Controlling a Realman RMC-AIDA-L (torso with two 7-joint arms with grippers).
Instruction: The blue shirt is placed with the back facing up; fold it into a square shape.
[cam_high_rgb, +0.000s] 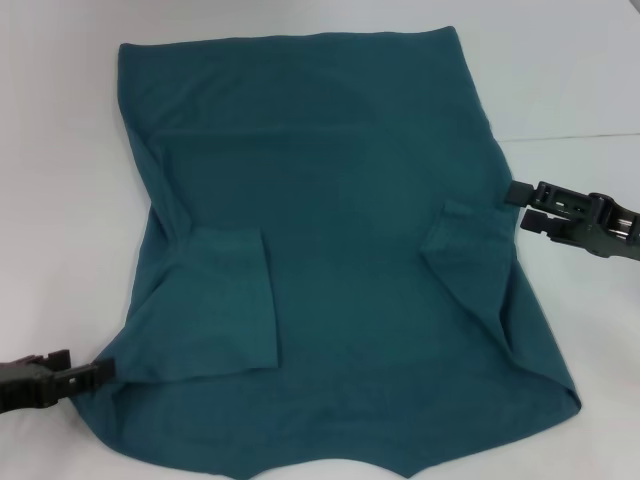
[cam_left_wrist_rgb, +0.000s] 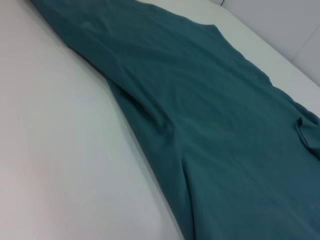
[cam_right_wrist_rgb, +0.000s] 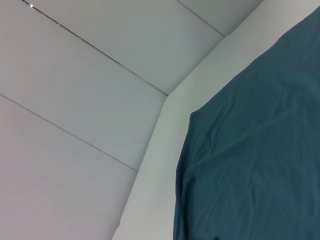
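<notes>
Cloth covered most of the head view: the blue shirt (cam_high_rgb: 340, 260) lay spread on the white table (cam_high_rgb: 60, 200), plain side up, with both sleeves already turned inward, one flap at lower left of centre and a smaller one at right of centre. You had the left gripper (cam_high_rgb: 92, 373) at the lower left edge of the frame, its tips meeting the shirt's side edge, and the right gripper (cam_high_rgb: 517, 192) at the right edge, tips open in the air. Both claws were open, and neither had actually pinched cloth; the wrist views showed only shirt, table and wall panels.

The risks I'd flag for you: if one claw held a single layer or nothing, a lift would drag the shirt askew rather than fold it. Uneven pulling between the two sides could also undo the tucked sleeves or leave a crooked fold, spoiling the square.
</notes>
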